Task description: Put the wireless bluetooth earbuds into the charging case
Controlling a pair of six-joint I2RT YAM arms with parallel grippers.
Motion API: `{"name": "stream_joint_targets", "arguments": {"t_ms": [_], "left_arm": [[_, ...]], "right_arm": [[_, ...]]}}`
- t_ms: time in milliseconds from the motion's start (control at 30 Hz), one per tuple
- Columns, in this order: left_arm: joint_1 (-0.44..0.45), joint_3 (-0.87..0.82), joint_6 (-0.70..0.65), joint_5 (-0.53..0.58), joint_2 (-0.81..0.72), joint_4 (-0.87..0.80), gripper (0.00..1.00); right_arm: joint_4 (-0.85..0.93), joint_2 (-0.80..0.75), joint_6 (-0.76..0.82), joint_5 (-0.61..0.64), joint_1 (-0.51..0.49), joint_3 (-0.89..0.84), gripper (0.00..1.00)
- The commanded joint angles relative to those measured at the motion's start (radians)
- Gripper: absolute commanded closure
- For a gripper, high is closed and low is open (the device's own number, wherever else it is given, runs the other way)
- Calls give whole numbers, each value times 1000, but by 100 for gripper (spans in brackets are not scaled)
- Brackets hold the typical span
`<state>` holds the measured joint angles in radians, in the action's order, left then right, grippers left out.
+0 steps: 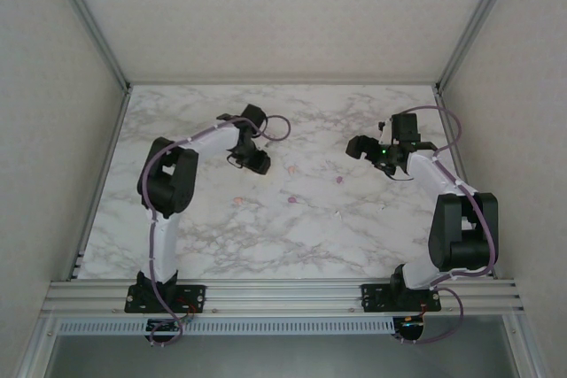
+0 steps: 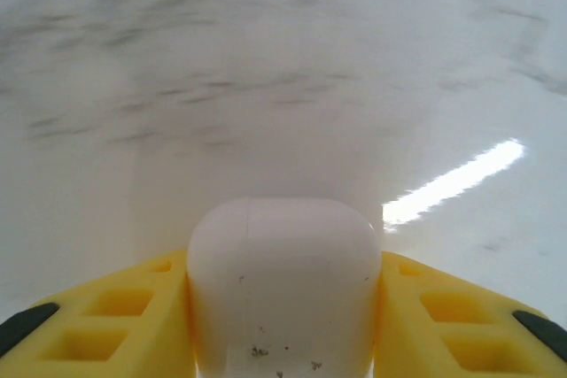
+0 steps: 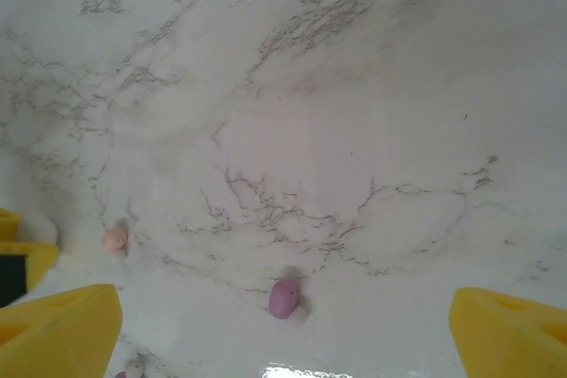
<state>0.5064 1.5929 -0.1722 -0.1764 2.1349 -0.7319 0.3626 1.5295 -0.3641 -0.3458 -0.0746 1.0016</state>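
On the marble table (image 1: 372, 236) the task looks barely begun. The left gripper (image 1: 252, 162) is clamped on a white charging case (image 2: 282, 276) that appears closed, while the earbuds (image 1: 292, 200) lie loose on the marble, none seated yet. The right gripper (image 1: 363, 148) hangs empty with its jaws wide apart, a purple earbud (image 3: 283, 297) lying on the table between its fingers (image 3: 62, 329) and a pink earbud (image 3: 114, 239) off to one side.
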Motion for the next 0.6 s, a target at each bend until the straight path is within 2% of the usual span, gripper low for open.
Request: {"name": "stream_joint_targets", "arguments": {"t_ms": [0,300,567], "left_arm": [[36,28,-151,-46,3,-60,57],[55,39,-216,3,19,-123,42],[53,-2,-216,16,1,-120,40]], "right_arm": [[21,-35,-17,-24,0,-1,4],[41,-52,-14,-22,0,-6,4],[48,-54,-13,-16,0,-1,4]]}}
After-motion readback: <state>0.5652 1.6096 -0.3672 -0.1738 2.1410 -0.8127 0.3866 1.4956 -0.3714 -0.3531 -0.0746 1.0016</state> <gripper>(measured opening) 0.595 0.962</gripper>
